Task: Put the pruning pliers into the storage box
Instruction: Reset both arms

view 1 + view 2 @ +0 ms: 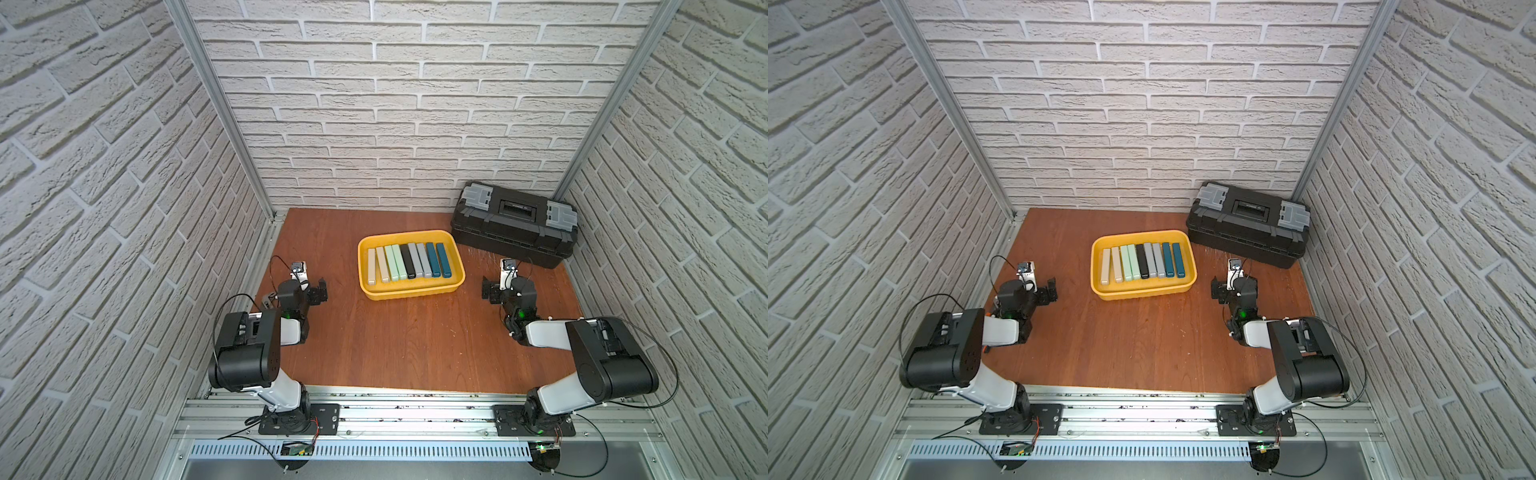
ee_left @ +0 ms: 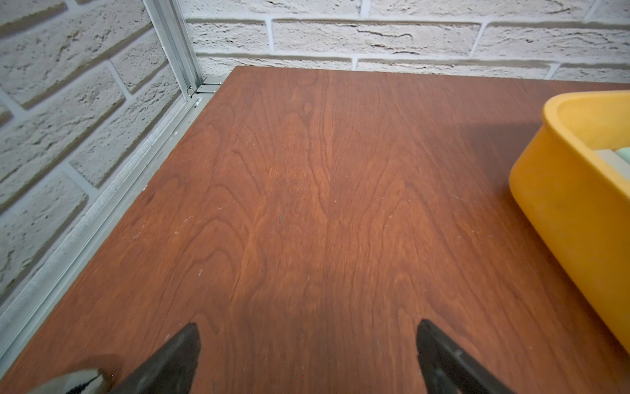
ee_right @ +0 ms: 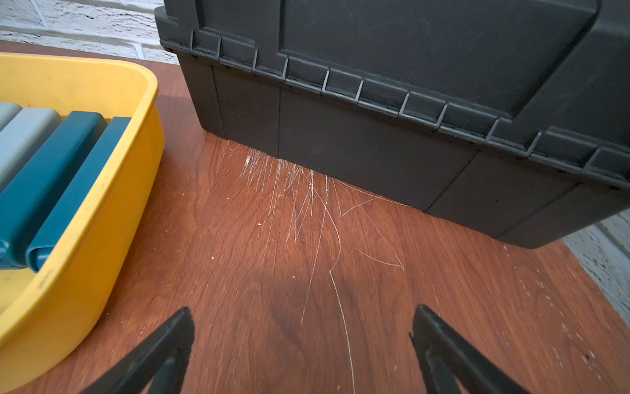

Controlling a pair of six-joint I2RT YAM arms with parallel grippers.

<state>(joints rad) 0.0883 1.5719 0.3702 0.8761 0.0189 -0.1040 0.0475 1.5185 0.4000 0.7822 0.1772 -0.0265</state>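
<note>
Lying side by side, nine flat bars fill the box (image 1: 411, 291), but the job looks unfinished from where I stand. The left gripper (image 2: 308, 326) and right gripper (image 3: 301, 312) hang low, spread wide and empty, flanking the box without touching it. The pliers still have to be picked up and put into the box. The wooden table (image 1: 395, 345) is scratched by the black toolbox (image 1: 515, 226); pale brick-patterned walls (image 1: 415, 104) close three sides.

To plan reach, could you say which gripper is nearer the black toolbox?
Right: the right gripper is just before the black toolbox; the left gripper is to the left of the storage box.
</note>
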